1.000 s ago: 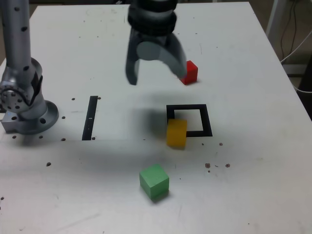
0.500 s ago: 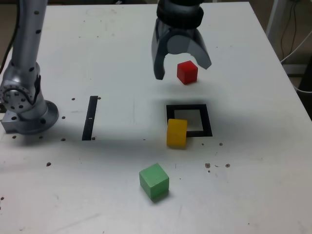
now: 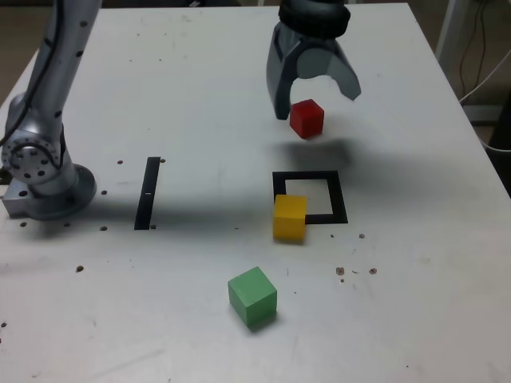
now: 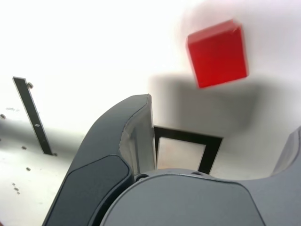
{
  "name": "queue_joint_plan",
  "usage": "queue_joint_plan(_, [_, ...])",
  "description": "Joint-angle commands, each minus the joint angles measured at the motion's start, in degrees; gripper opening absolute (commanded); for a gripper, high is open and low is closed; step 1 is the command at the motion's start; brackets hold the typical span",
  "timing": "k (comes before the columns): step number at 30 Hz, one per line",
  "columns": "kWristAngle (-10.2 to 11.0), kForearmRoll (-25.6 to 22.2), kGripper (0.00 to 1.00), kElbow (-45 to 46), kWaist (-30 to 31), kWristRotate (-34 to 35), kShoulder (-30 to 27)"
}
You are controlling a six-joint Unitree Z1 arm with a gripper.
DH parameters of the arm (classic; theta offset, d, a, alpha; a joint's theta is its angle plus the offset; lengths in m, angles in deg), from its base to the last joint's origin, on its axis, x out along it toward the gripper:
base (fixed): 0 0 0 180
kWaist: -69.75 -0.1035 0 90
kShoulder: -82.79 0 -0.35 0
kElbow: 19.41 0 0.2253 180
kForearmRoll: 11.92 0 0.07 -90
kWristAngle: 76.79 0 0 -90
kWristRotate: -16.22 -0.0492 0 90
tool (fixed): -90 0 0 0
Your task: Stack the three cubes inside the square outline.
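Table point(image 3: 415, 303): white, speckled, bearing all items; arm base point(image 3: 44, 171) stood at the exterior view's left; your gripper point(image 3: 315, 96) hung with jaws spread wide and empty over the far cube, nothing held; square outline point(image 3: 339, 199) lay mid-table, white centre mostly bare; yellow cube point(image 3: 289, 217) sat across its near-left corner, partly on the tape; green cube point(image 3: 252, 296) lay nearer the camera, well apart; red cube point(image 3: 306, 118) sat beyond the outline, between the jaws' tips. Step, by judgement: reaching for red; next you needed to descend, straddle it squarely, then close.
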Motion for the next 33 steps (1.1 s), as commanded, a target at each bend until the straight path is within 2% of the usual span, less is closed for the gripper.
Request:
queue_joint_plan(1, [0.12,-0.05,0.99,-0.41,-0.85,-0.35,1.03])
queue_joint_plan(11, [-0.06,-0.07,0.99,-2.13,-2.46,0.39,2.85])
queue_joint_plan(21, [-0.84,-0.63,0.99,-1.62,-3.24,9.36,4.51])
queue_joint_plan(33, [-2.50,-0.47,0.99,-2.01,-3.99,9.30,6.81])
